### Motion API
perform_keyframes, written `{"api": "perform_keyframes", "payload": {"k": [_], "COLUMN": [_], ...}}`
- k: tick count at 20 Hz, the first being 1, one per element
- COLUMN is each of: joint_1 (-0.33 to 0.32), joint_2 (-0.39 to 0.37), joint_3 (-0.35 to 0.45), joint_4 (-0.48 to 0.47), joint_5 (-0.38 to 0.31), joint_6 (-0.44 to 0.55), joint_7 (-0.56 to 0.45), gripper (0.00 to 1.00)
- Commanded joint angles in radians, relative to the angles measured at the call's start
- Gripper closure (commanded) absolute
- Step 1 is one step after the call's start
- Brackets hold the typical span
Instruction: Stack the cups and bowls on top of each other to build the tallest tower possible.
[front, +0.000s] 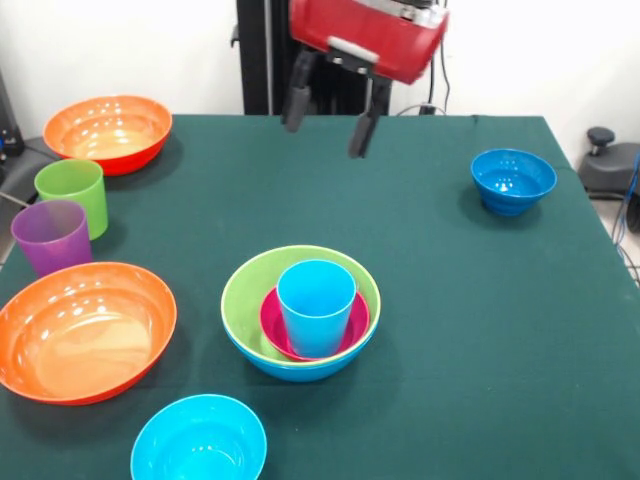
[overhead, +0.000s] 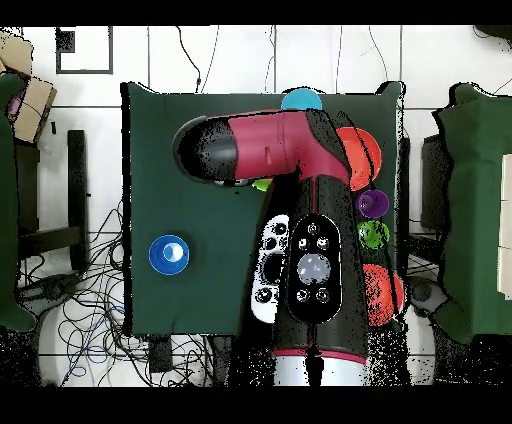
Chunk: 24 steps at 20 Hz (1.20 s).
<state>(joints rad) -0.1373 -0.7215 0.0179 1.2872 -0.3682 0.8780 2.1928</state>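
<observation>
The tower (front: 300, 345) stands at the table's middle: a large blue bowl holds a lime green bowl (front: 245, 300), a small magenta bowl (front: 270, 325) and the light blue cup (front: 316, 305), upright on top. My gripper (front: 328, 112) hangs open and empty high above the middle of the table, about over the tower. The lime green cup (front: 72, 195) and the purple cup (front: 52, 235) stand at the left. Two orange bowls (front: 108, 130) (front: 82, 330), a cyan bowl (front: 198, 440) and a dark blue bowl (front: 513, 180) stand apart. In the overhead view the arm (overhead: 300, 230) hides the tower.
The green cloth table (front: 450, 330) ends at the right, with a grey chair base (front: 610, 160) beyond it. The overhead view shows the dark blue bowl (overhead: 168, 254) alone on the left, and cables on the floor around the table.
</observation>
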Motion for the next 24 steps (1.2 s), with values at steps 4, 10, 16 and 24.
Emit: {"api": "perform_keyframes", "payload": {"k": [4, 10, 16, 24], "joint_1": [0.109, 0.178, 0.227, 0.056], "joint_2": [-0.053, -0.122, -0.1, 0.075], "joint_3": [-0.032, -0.066, -0.092, 0.025], "joint_4": [0.316, 0.465, 0.518, 0.508], "joint_5": [0.033, 0.057, 0.088, 0.116], "joint_6": [-0.149, -0.218, -0.324, -0.516], "joint_7": [0.21, 0.21, 0.233, 0.079], "gripper": [0.0, 0.0, 0.0, 0.0]}}
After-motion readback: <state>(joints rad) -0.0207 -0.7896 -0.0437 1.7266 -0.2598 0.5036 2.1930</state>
